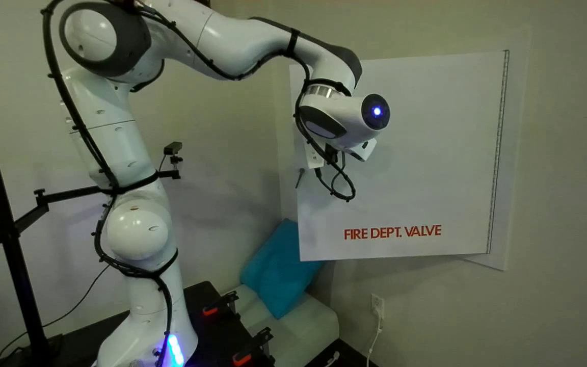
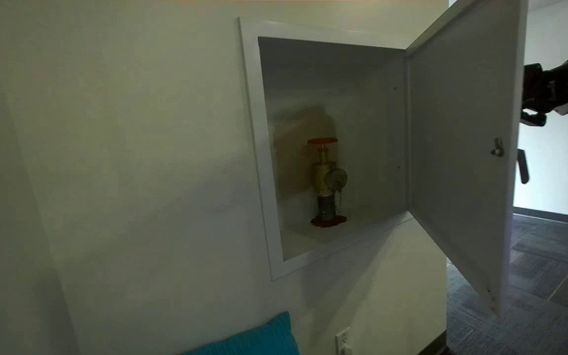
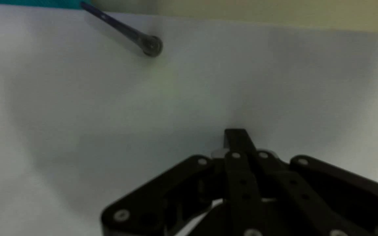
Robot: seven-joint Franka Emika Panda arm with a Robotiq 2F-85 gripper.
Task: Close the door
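Note:
The white door (image 1: 426, 153) bears red FIRE DEPT. VALVE lettering (image 1: 392, 232). In an exterior view the door (image 2: 461, 113) stands wide open, swung out from its wall cabinet (image 2: 264, 148). The dark latch handle (image 3: 151, 45) sits near the door's free edge; it also shows in both exterior views (image 1: 300, 178) (image 2: 523, 166). My gripper (image 3: 236, 132) is shut with nothing between its fingers. It points at the outer face of the door (image 3: 77, 98), very close to it; I cannot tell if it touches. The door partly hides the gripper (image 2: 535, 96) in an exterior view.
Inside the cabinet stands a brass valve with a red wheel (image 2: 322, 141). A blue pillow (image 1: 278, 270) on a pale seat (image 1: 303, 326) lies below the door. A wall outlet with a plug (image 1: 377, 304) is under the cabinet. A black stand pole (image 1: 3, 214) rises beside the arm.

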